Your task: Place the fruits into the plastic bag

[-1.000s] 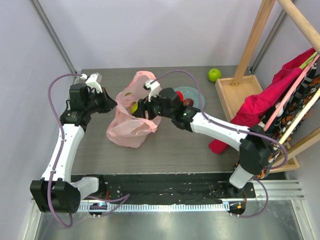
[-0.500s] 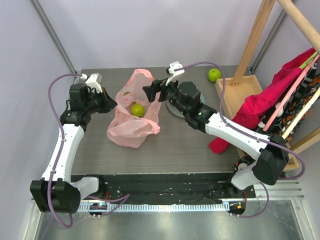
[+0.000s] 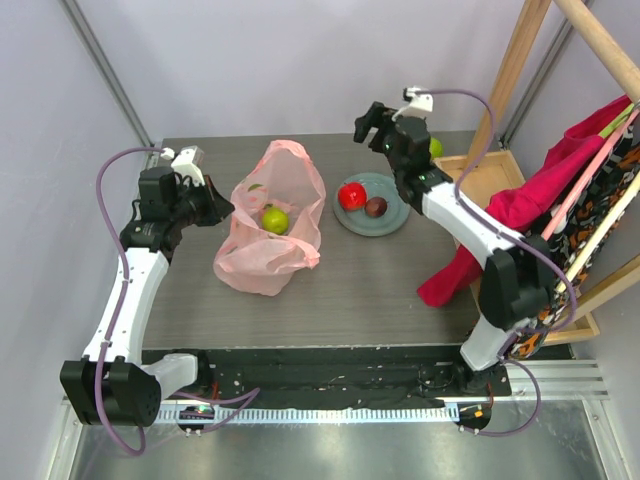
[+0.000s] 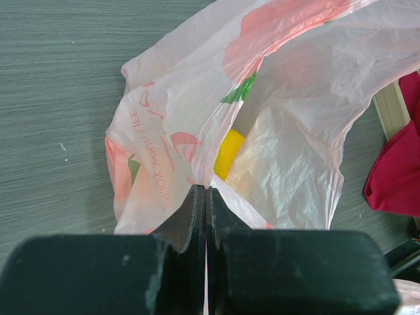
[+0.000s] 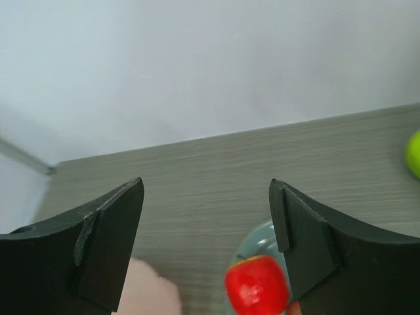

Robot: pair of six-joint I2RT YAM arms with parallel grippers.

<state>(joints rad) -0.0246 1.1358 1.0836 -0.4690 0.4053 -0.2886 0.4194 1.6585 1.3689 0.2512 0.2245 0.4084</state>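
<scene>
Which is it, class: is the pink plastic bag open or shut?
Open. The left gripper pinches the plastic bag by its rim, the mouth gapes, and a green apple shows inside.

1. Green apple (image 3: 275, 219) ahead of the left gripper (image 4: 201, 191) plus green apple (image 5: 413, 155) right of the right gripper (image 5: 205, 187), so two.
2. One red apple (image 5: 256, 285), right below the right gripper.
3. One plum (image 3: 376, 207), below it too.
4. One yellow fruit (image 4: 228, 152), just past the left gripper's tips.
5. One pink bag (image 4: 295, 85), one grey plate (image 3: 385, 225).
</scene>
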